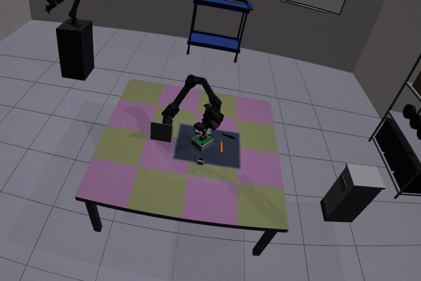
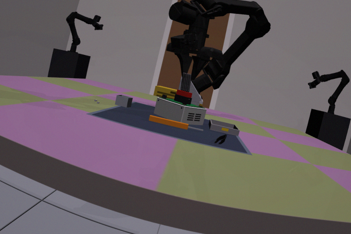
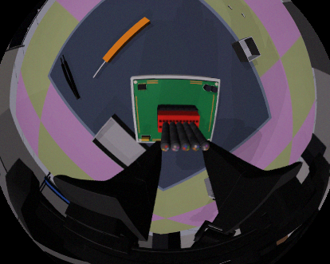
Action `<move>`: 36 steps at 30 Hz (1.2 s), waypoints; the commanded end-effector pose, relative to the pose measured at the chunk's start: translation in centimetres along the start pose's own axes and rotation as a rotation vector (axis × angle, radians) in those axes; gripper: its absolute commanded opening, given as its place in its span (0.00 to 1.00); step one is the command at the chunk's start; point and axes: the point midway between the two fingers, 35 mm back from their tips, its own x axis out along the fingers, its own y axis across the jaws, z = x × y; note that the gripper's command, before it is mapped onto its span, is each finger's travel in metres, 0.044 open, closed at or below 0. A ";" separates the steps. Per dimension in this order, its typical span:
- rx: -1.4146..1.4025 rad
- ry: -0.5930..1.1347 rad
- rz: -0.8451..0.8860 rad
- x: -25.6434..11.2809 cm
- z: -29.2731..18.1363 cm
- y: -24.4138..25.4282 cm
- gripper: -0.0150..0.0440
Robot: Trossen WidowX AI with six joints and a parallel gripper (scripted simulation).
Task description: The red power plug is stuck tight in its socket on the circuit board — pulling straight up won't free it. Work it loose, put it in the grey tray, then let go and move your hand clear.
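Observation:
The red power plug (image 1: 203, 136) (image 2: 184, 93) (image 3: 178, 118) sits on its black socket (image 2: 182, 98) (image 3: 177, 108) on the green circuit board (image 3: 146, 105). Several dark cables (image 2: 185, 81) (image 3: 179, 135) rise from the plug. My gripper (image 2: 188, 73) (image 3: 182, 146) points down over the board and is shut on the plug by this cable bundle, with one finger on each side. The exact contact is partly hidden. The grey tray (image 2: 216, 127) (image 3: 118, 139) lies beside the board's housing, at lower left in the wrist view, and looks empty.
The board is on a light grey housing (image 2: 168, 107) on a dark blue mat (image 2: 134, 118) (image 3: 176, 33). An orange-handled screwdriver (image 1: 221, 147) (image 2: 168, 122) (image 3: 126, 39), black tweezers (image 1: 228, 136) (image 3: 70, 78) and a small grey box (image 1: 200, 160) (image 2: 123, 101) (image 3: 247, 49) lie around it.

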 end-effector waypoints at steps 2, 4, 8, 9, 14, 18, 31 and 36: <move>0.004 -0.034 0.004 0.3 0.3 -0.2 0.25; 0.004 -0.034 0.004 0.6 0.3 -0.2 0.30; 0.004 -0.034 0.004 0.6 0.3 -0.2 0.48; 0.004 -0.034 0.004 0.6 0.3 -0.2 0.52; 0.004 -0.034 0.004 0.6 0.3 -0.2 0.68; 0.004 -0.034 0.004 0.7 0.3 -0.2 0.68; 0.004 -0.034 0.005 2.3 0.3 -0.1 0.68; 0.004 -0.034 0.005 2.3 0.3 -0.1 0.45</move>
